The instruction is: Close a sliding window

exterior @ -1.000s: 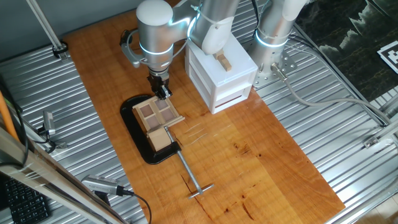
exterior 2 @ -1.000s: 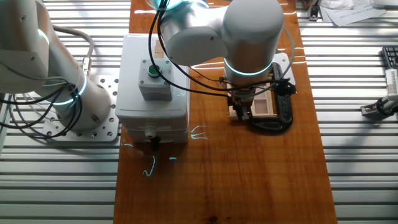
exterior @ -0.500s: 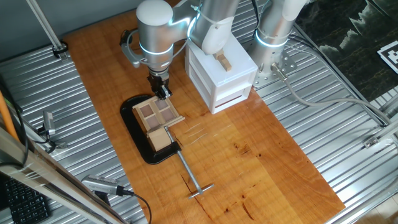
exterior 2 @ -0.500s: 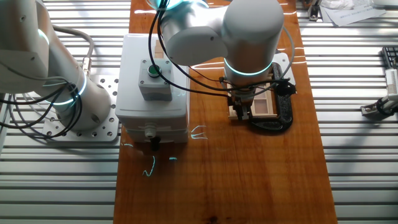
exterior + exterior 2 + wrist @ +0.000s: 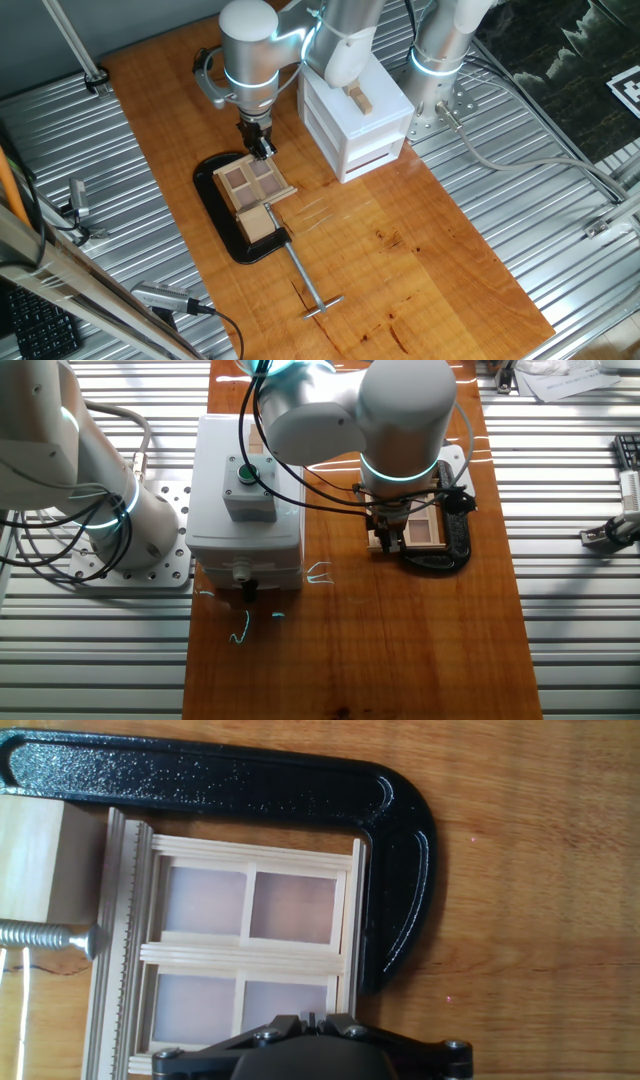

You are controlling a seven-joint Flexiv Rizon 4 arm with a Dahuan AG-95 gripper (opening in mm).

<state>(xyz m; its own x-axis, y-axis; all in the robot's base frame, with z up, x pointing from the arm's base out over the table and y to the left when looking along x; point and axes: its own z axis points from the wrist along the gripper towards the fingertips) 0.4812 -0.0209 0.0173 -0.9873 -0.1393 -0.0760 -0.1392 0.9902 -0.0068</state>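
The sliding window (image 5: 250, 185) is a small light-wood frame with four brownish panes, lying in a black oval clamp base (image 5: 215, 205) on the wooden table. It also shows in the other fixed view (image 5: 422, 532) and fills the hand view (image 5: 250, 955). My gripper (image 5: 262, 150) stands with its tips at the window's far edge, next to the white box side. The fingers are together and hold nothing. In the hand view the gripper (image 5: 315, 1017) sits at the bottom edge, over the frame's side rail. The arm hides part of the window in the other fixed view.
A white box (image 5: 355, 115) with a wooden handle (image 5: 359, 96) and a green button (image 5: 244, 473) stands close beside the window. A wooden block (image 5: 256, 222) and the clamp's metal screw bar (image 5: 310, 290) extend toward the table front. Ribbed metal surrounds the wooden board.
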